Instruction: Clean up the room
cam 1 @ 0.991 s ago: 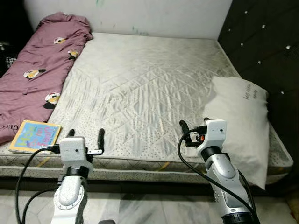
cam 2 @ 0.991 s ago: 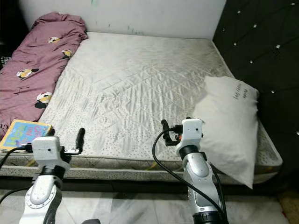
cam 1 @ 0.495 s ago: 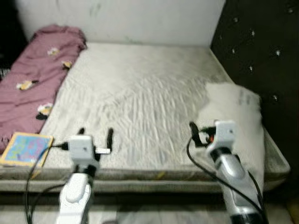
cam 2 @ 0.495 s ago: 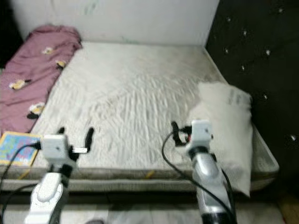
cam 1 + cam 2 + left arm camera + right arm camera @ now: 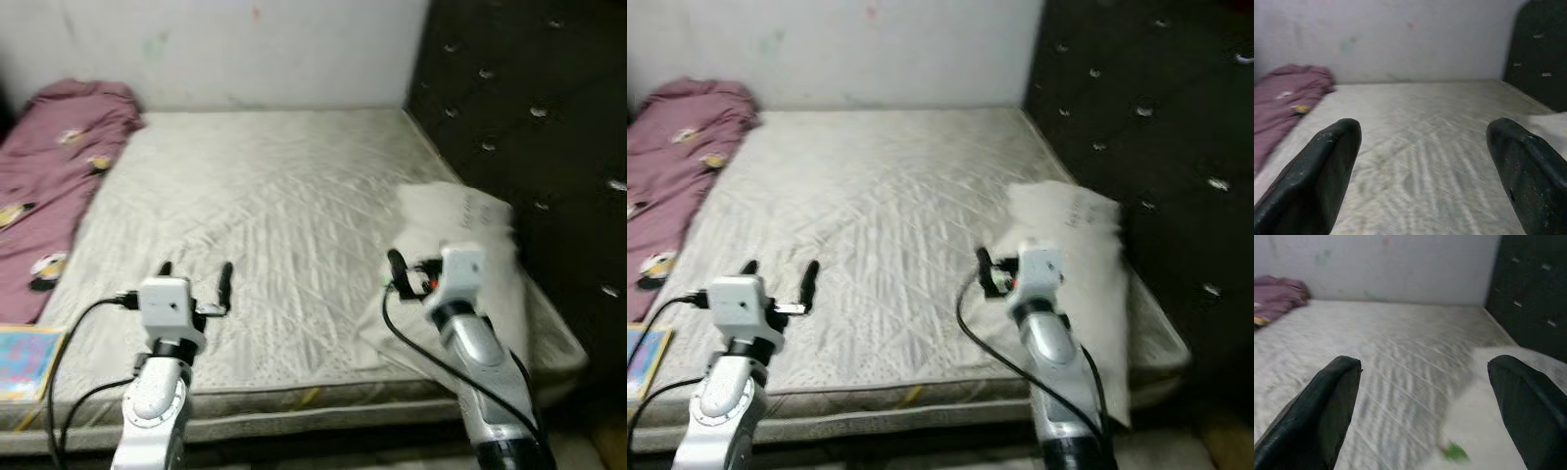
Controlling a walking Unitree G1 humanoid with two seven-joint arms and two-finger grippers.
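Nearest the camera, over the front edge of the pale quilted mattress (image 5: 265, 206), the left end effector (image 5: 195, 277) hovers with its two black fingers (image 5: 1327, 171) spread wide and nothing between them. The right end effector (image 5: 396, 269) is held level with it toward the mattress's headboard side, at the near corner of the white rectangular pillow (image 5: 460, 255); the wrist view shows its fingers (image 5: 1327, 406) wide apart as well, holding nothing, with the pillow's white cloth just under and ahead of them. A small green speck (image 5: 1452, 451) sits on that cloth.

At the mattress's front corner on the side away from the headboard lies a colourful flat picture book (image 5: 22, 360), cut by the picture's edge. The white pillow lies along the mattress edge beside the dark tufted headboard (image 5: 529, 127), slightly overhanging the front.

Farther back, a mauve blanket with small cartoon prints (image 5: 49, 186) runs along the mattress side opposite the headboard, bunched up at the far corner. Behind the mattress stands a plain whitish wall (image 5: 216, 49) with a few faint marks.
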